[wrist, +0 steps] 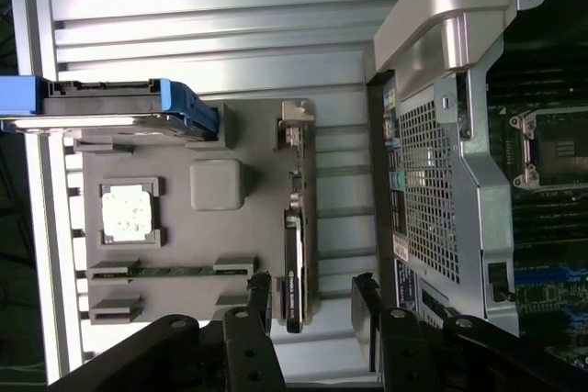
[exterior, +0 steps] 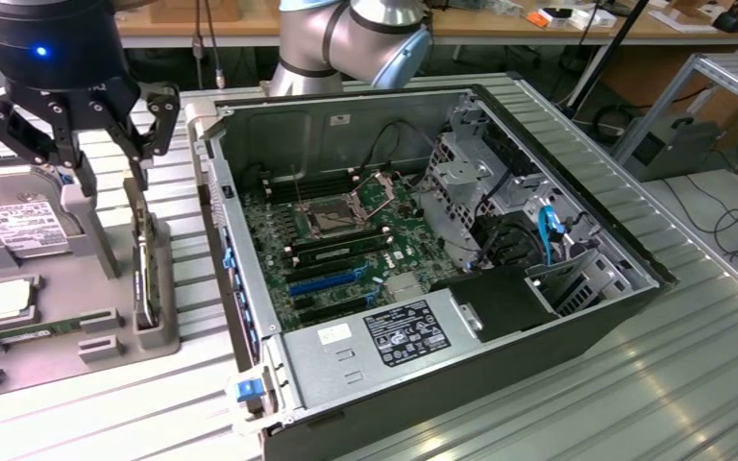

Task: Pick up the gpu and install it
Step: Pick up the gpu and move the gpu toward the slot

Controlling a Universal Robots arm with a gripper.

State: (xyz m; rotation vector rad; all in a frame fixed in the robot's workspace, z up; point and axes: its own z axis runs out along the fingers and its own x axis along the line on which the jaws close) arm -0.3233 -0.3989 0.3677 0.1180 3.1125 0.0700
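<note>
The gpu (exterior: 147, 274) is a thin black card standing on edge in a slot of the grey holder (exterior: 38, 363), at the exterior view's left beside the open computer case (exterior: 523, 317). My gripper (exterior: 103, 171) hangs above the holder's far end, over the card, fingers spread open with nothing between them. From the wrist view the gpu (wrist: 292, 259) runs lengthwise down the holder (wrist: 184, 236), and its near end lies in line with the gap of my gripper (wrist: 312, 308), whose black fingertips (wrist: 260, 298) stand on either side without touching it.
On the holder also sit a silver hard drive (exterior: 16, 229) with a white label, a square processor chip (exterior: 4, 300) and a memory stick (wrist: 175, 270). Inside the case, the motherboard (exterior: 343, 240) shows blue card slots (exterior: 324, 281). The arm's base (exterior: 343, 38) stands behind the case.
</note>
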